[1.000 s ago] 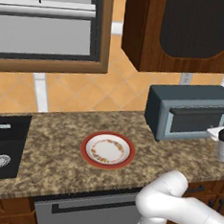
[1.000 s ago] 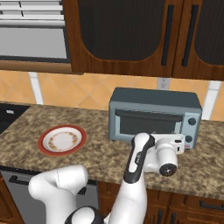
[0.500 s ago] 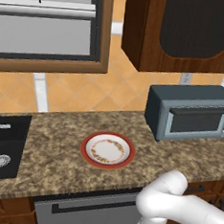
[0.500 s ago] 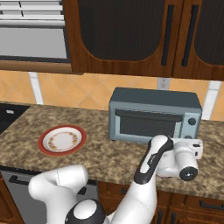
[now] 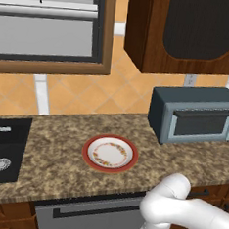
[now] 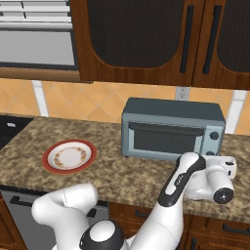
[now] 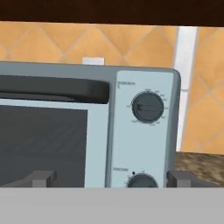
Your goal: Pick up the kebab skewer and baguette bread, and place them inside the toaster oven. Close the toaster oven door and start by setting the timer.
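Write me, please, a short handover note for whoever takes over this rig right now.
Gripper: facing the control panel, tips spread to either side of the lower dial, holding nothing.
Toaster oven: on the counter, door shut.
Plate: bare; kebab skewer and baguette bread cannot be seen through the dark glass.
Done: door closed.
Left: turn the timer; I cannot read which of the two dials it is, upper dial or lower.
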You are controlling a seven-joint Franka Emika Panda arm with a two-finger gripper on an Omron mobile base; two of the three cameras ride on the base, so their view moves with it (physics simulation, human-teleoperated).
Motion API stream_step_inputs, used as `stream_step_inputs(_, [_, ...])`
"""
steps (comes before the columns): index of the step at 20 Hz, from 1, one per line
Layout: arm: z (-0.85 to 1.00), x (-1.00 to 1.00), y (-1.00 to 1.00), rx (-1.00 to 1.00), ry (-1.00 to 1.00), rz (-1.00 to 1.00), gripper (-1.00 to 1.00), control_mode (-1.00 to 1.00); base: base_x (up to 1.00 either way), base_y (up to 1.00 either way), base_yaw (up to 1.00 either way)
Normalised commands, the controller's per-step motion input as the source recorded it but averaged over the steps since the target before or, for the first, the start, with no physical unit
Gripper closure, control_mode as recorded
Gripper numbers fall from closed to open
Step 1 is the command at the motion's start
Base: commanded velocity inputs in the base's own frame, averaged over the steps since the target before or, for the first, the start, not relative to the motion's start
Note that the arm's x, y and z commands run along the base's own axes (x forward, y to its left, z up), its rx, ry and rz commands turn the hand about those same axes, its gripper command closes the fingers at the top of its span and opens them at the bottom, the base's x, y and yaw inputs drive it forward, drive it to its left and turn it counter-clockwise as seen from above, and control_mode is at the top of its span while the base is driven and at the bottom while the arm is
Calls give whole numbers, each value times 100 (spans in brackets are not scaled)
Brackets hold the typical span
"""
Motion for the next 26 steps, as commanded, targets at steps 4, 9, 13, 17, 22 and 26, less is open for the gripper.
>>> stream_step_inputs(4, [-9, 0, 0, 0, 1, 0, -100, -100, 0, 0, 0])
stream_step_inputs(9, [-16, 0, -2, 5, 1, -4, -100, -100, 0, 0, 0])
stream_step_inputs(13, [-2, 0, 0, 1, 0, -19, -100, -100, 0, 0, 0])
stream_step_inputs(17, [-3, 2, 0, 0, 0, -13, -100, -100, 0, 0, 0])
stream_step_inputs(22, [-17, 11, 0, 0, 0, -2, -100, -100, 0, 0, 0])
stream_step_inputs(26, [-24, 4, -16, 0, 0, 0, -100, -100, 0, 0, 0])
